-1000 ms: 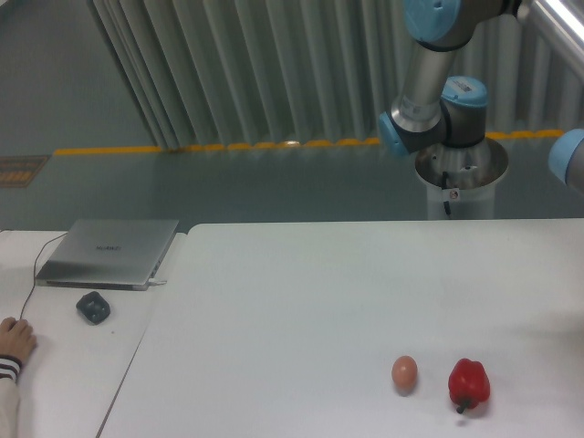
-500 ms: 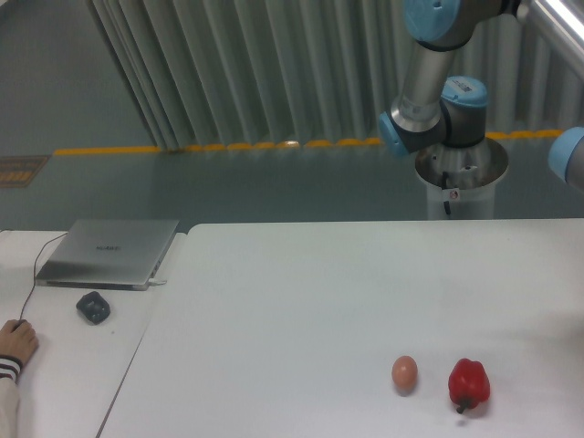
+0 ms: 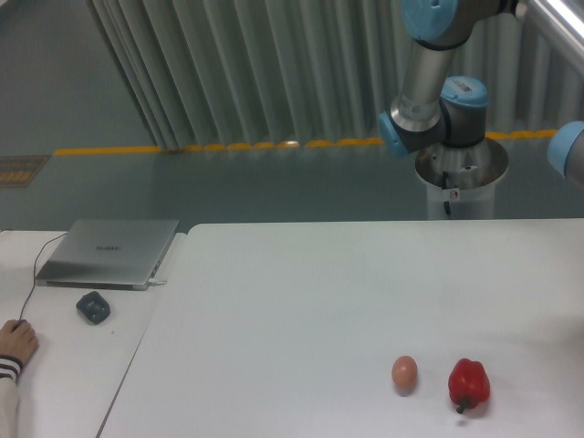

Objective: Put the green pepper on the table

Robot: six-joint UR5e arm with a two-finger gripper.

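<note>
Peppers number only one in our view: a red bell pepper [image 3: 469, 384] sits near the front right of the table [image 3: 301, 292], with a small tan egg [image 3: 404, 372] just beside it on its left, the two apart. We see no green pepper anywhere in the frame, so we cannot say where it is. We see the arm [image 3: 429, 87] only in part, its grey links and blue joints rising behind the table's far edge and running out past the top and right borders. Its end effector lies outside the picture, so we cannot tell how its fingers stand. On the narrower table to the left we see a closed grey laptop [image 3: 108, 252], a dark mouse [image 3: 93, 307] and a person's hand [image 3: 15, 340] at the edge.
</note>
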